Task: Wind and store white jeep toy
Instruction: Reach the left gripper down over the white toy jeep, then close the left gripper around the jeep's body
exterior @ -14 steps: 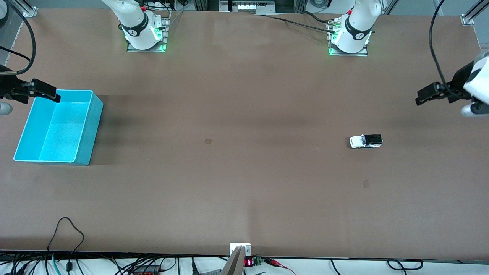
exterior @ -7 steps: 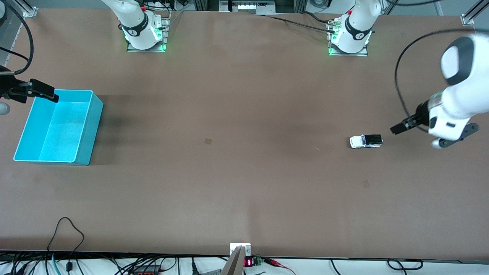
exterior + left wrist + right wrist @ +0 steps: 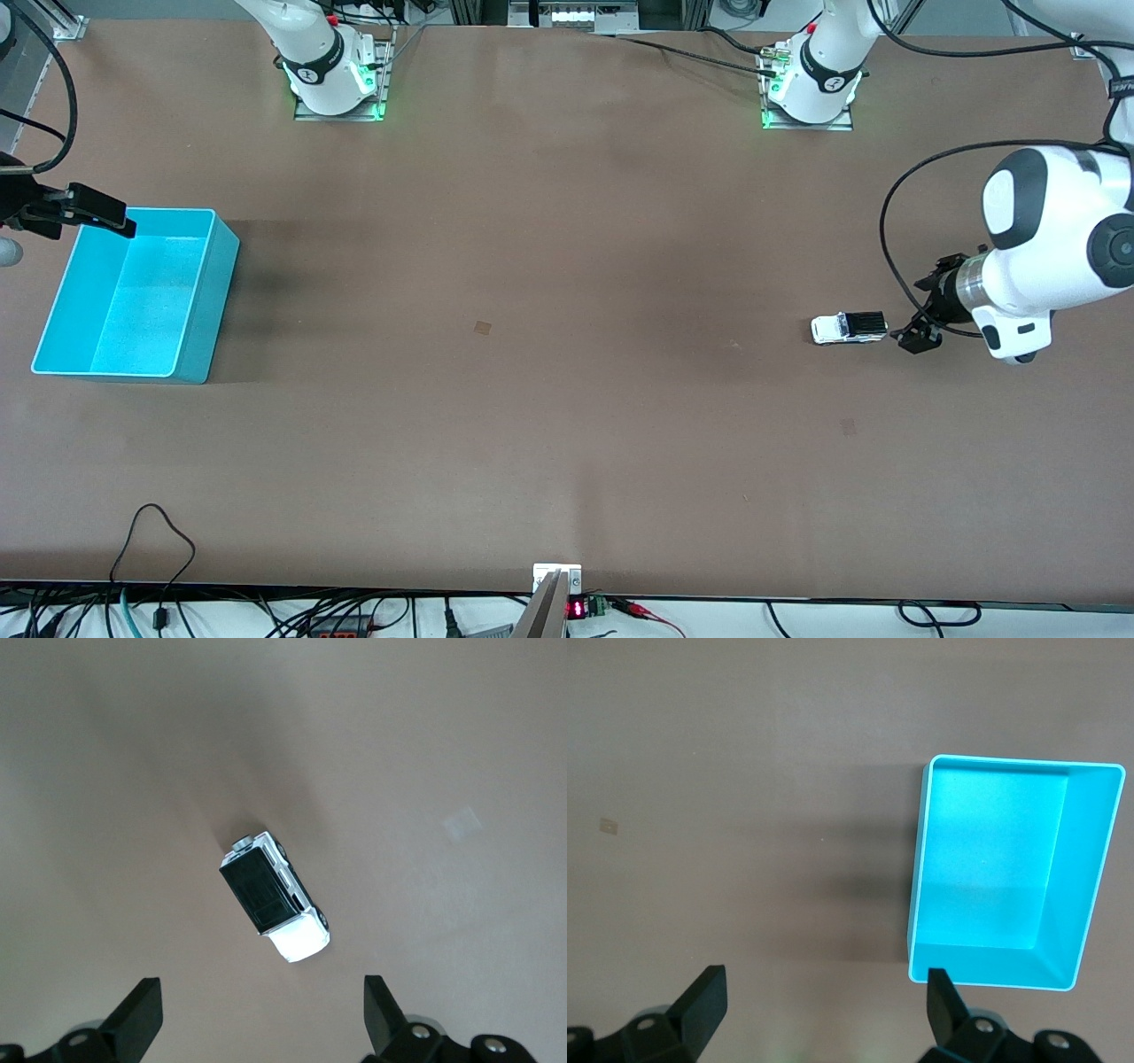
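While our left gripper [image 3: 912, 330] comes down, still well above the counter, with its fingers [image 3: 137, 1020] spread wide and nothing between them, the white jeep toy [image 3: 849, 328] sits on its wheels on the brown counter [image 3: 567, 425] well below the fingertips, toward the left arm's end. In the left wrist view the jeep [image 3: 275, 904] lies between the lines of the two fingers but ahead of them, at a slant to the gap, untouched.

We judge that we are in the approach to the first grasp: the toy has not been taken, so winding and storing are both still to do. Our next move calls for bringing the gripper on over the jeep, turning the wrist so the fingers meet its long sides squarely, then lowering and closing gently, since so small a car on wheels could roll away from a one-sided touch.

Our right gripper [image 3: 97, 213] waits, fingers [image 3: 700, 1001] apart and empty, over the corner of the cyan bin [image 3: 199, 292] at the right arm's end, well apart from the jeep. That bin holds nothing.
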Robot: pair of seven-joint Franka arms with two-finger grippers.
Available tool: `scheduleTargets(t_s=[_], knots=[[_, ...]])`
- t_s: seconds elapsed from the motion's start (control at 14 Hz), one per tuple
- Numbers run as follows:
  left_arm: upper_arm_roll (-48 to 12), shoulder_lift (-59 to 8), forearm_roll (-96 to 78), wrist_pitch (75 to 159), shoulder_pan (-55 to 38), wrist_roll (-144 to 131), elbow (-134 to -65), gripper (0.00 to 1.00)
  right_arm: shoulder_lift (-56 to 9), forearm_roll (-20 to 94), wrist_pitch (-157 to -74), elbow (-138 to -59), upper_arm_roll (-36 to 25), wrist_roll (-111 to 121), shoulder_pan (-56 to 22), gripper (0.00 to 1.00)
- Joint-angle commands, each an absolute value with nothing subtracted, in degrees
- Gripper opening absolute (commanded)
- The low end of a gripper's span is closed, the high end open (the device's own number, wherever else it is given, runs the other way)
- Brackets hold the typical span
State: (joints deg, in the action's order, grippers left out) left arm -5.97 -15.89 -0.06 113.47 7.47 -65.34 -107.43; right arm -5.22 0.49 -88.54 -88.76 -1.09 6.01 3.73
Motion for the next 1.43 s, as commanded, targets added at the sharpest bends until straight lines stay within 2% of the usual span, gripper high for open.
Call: scheduleTargets(t_s=[0.0,0.29,0.5,0.93,1.36], knots=[[-6.0,-18.4,-1.0,114.1,7.5,-72.4,-107.8,1.0,-5.1,-0.1,-88.1,-88.3,-1.1,6.5,4.0,1.0],[-6.0,-18.7,-0.3,114.4,7.7,-72.5,-109.9,1.0,-5.1,-0.2,-88.1,-88.3,-1.1,6.5,4.0,1.0],[-6.1,-19.0,-0.2,122.6,7.6,-79.0,-112.1,1.0,-5.1,-0.2,-88.2,-88.3,-1.1,6.5,3.9,1.0],[-6.0,-19.3,0.2,130.8,7.8,-83.6,-122.2,1.0,-5.1,-0.2,-88.2,-88.4,-1.1,6.5,3.8,1.0],[-5.9,-20.8,3.4,133.9,7.9,-88.0,-122.5,1.0,-5.1,-0.2,-87.9,-88.6,-1.1,6.5,3.8,1.0]])
